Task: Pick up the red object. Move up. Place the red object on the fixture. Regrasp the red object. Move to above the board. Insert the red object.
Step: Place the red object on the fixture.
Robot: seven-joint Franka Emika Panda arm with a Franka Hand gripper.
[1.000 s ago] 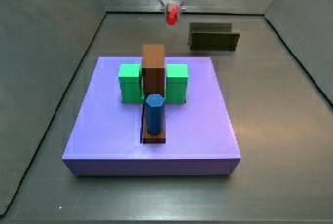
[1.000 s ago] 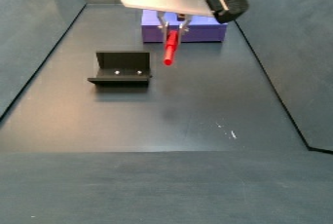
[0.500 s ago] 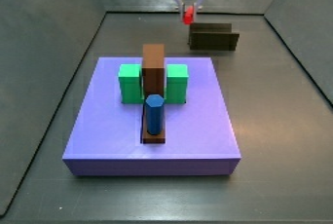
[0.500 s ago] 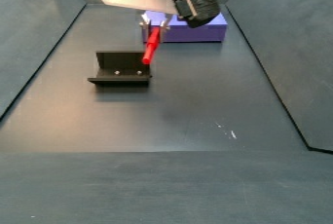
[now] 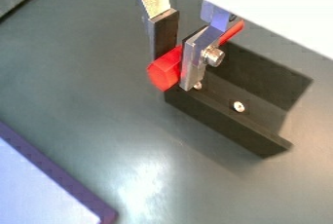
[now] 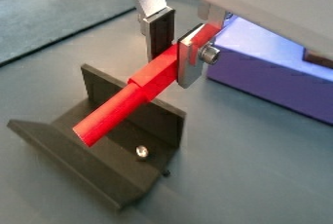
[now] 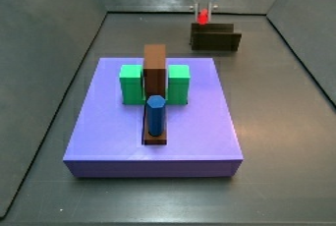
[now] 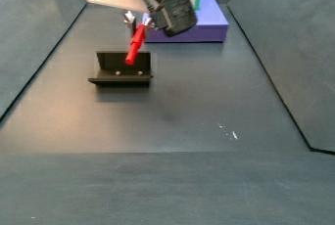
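Observation:
The red object (image 6: 121, 108) is a thin red peg, and my gripper (image 6: 178, 49) is shut on its upper end. It hangs tilted over the fixture (image 6: 92, 148), a small dark bracket on the floor. In both side views the red object (image 8: 135, 46) points down at the fixture (image 8: 120, 71) beneath the gripper (image 8: 141, 23); I cannot tell whether they touch. A wrist view shows the red object (image 5: 166, 70) between the fingers, beside the fixture (image 5: 254, 101). The purple board (image 7: 197, 132) lies apart from the gripper (image 7: 203, 10), red object (image 7: 203, 17) and fixture (image 7: 215, 39).
On the board stand two green blocks (image 7: 132, 84), a brown bar (image 7: 155, 68) and an upright blue cylinder (image 7: 155, 115). Dark walls (image 7: 53, 33) enclose the floor. The board's edge (image 6: 274, 72) shows just behind the gripper in a wrist view.
The gripper has carried the red object sideways away from the board and now holds it over the fixture. The grip has stayed shut throughout.

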